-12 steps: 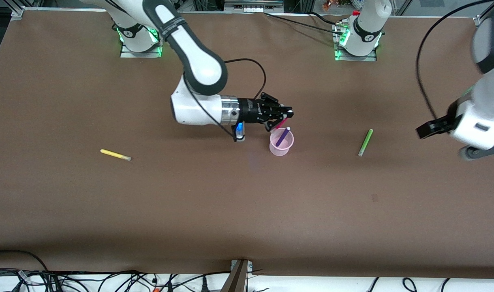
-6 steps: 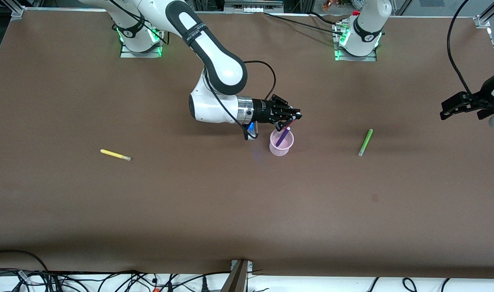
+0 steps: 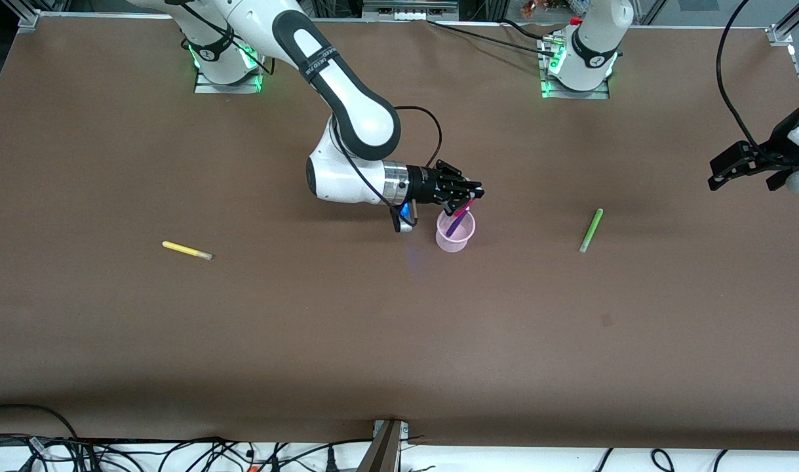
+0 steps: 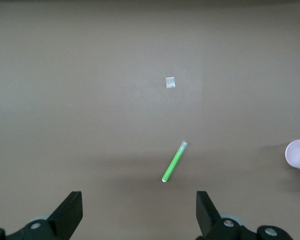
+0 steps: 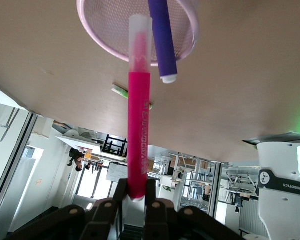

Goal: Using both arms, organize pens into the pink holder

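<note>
My right gripper is shut on the magenta pen and holds it tilted over the pink holder. In the right wrist view the magenta pen's pale tip is at the holder's rim. The purple pen leans inside the holder and also shows in the right wrist view. The green pen lies toward the left arm's end. The yellow pen lies toward the right arm's end. My left gripper is open and empty in the air, with the green pen below it.
A small pale square mark is on the brown table near the green pen. The holder's edge shows in the left wrist view. The arm bases stand along the table's back edge.
My right gripper has moved toward the left arm's end and lowered the magenta pen's tip to the holder's rim. My left arm has swung outward toward its end of the table.
</note>
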Controlling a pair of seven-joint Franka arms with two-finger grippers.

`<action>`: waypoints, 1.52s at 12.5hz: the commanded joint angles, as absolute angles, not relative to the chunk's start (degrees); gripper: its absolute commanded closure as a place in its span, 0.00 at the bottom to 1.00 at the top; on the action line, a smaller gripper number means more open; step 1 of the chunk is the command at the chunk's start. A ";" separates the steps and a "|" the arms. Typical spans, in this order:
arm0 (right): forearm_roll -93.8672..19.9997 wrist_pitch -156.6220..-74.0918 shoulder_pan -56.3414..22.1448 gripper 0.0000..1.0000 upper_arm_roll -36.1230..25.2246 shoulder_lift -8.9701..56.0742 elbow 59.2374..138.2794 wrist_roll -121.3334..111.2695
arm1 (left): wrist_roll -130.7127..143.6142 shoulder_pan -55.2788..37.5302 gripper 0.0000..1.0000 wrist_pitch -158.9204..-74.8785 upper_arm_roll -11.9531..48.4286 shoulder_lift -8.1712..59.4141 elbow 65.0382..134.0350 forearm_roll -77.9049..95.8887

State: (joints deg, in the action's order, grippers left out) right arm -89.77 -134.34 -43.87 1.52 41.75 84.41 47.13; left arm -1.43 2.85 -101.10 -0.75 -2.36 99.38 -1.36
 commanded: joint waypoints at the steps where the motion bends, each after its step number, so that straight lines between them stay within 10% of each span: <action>1: -90.09 -134.30 -43.95 1.00 1.49 43.50 82.62 45.53 | 0.00 3.60 0.00 -98.46 -0.01 -4.31 100.38 -0.35; 8: -90.09 -131.49 -43.68 0.80 1.23 44.65 82.71 38.77 | -0.18 2.72 0.00 -96.94 2.44 -2.37 96.33 -0.97; 11: -88.43 -129.65 -42.72 0.02 1.23 44.56 82.71 38.41 | 0.00 2.72 0.00 -97.03 4.13 -1.85 95.98 -0.97; 19: -80.38 -124.21 -39.12 0.01 1.06 43.51 82.44 38.50 | -0.09 2.64 0.00 -95.46 4.57 -1.76 95.19 -1.05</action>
